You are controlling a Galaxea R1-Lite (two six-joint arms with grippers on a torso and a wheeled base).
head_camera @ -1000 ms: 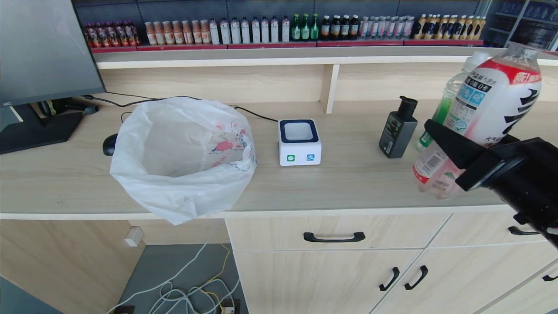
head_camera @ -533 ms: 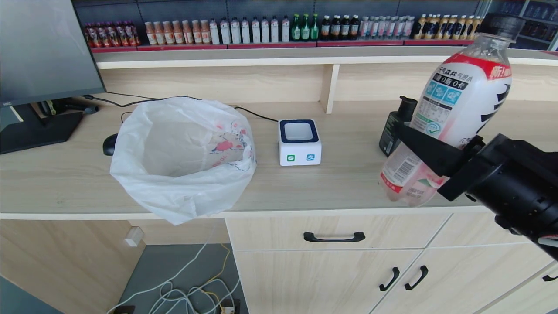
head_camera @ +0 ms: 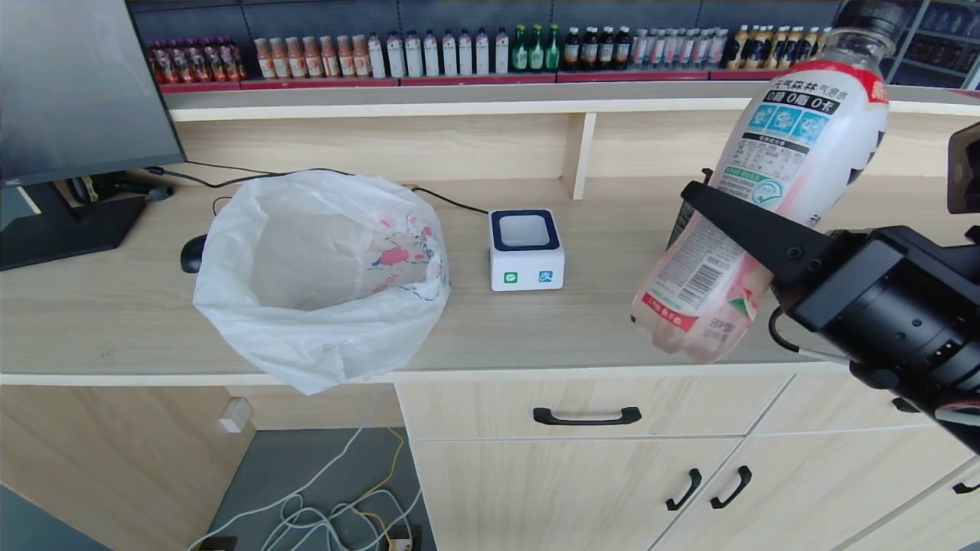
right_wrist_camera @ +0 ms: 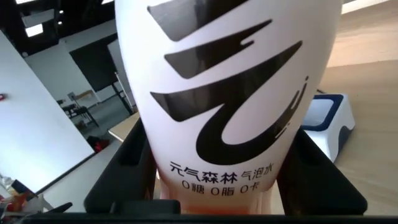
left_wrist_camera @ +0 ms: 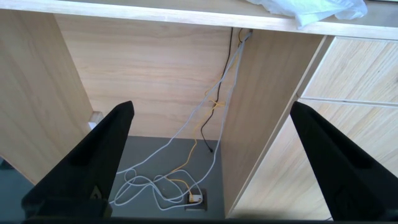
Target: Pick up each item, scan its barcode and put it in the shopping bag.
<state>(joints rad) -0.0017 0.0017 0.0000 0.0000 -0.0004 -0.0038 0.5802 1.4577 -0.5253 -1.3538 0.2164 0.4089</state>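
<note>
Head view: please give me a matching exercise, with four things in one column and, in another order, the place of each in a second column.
1. bottle
2. bag
3. scanner
4. mouse

A. on the counter, right of the bag
B. on the counter, left of the bag
C. held in the right gripper, off the counter
D. open, overhanging the counter's front edge

Pairs: 1-C, 2-D, 3-A, 4-B.
</note>
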